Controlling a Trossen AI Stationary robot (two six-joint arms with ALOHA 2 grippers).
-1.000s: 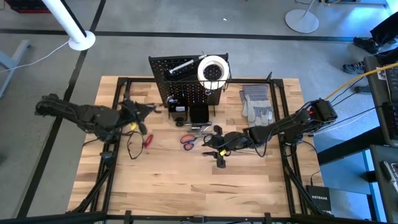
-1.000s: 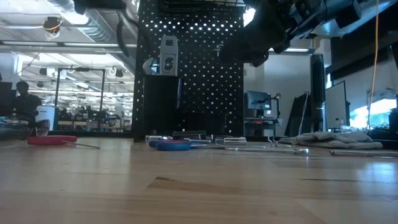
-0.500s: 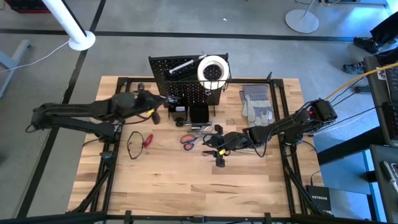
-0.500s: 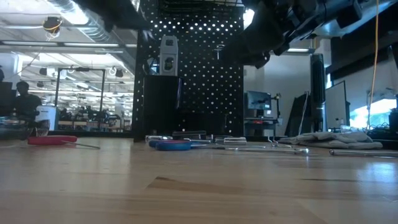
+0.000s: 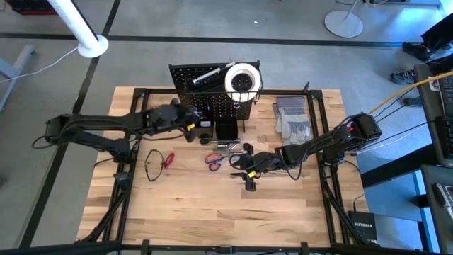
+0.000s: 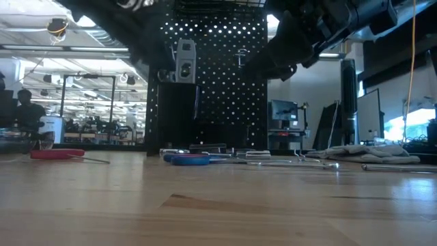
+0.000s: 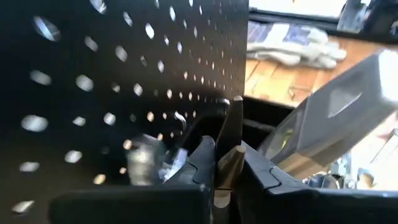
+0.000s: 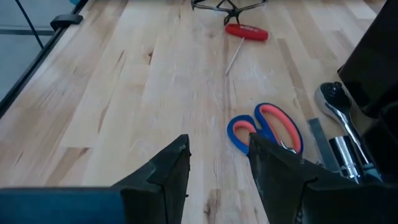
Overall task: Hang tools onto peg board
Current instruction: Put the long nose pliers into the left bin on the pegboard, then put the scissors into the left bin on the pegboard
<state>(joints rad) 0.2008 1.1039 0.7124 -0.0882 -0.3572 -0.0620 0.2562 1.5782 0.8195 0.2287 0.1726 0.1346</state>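
Observation:
The black peg board [image 5: 212, 99] stands upright at the table's far middle, with a white tape roll [image 5: 242, 79] in its wire basket and a grey tool [image 6: 184, 60] hung on its face. My left gripper [image 5: 191, 129] is close in front of the board's left part, shut on a thin metal piece [image 7: 229, 143]. My right gripper [image 8: 217, 168] hovers open over the table's middle [image 5: 237, 163], with nothing between its fingers. Just ahead of it, red-and-blue scissors [image 8: 264, 130] and a silver ratchet [image 8: 339, 118] lie flat on the wood. A red-handled tool [image 5: 168, 159] lies farther left. My left gripper pinches the thin metal piece between its two fingers at the piece's lower part [image 7: 224, 171]. Its upper end [image 7: 236, 109] sticks out past the fingertips toward the peg board's holes. The fingers come from the table's left, slanting down. The piece is lifted clear of the table.
Grey work gloves [image 5: 291, 119] lie to the right of the board. Two small black bins [image 5: 225, 129] sit at the board's foot, with loose tools [image 5: 230, 145] in front. A black wire loop [image 5: 152, 166] lies at the left. Bare wood [image 5: 212, 212] stretches toward the near edge.
My left gripper has swung from the table's left part rightward and toward the far side, up to the peg board's face, sinking clearly and staying shut on the metal piece. The tools on the table have not moved.

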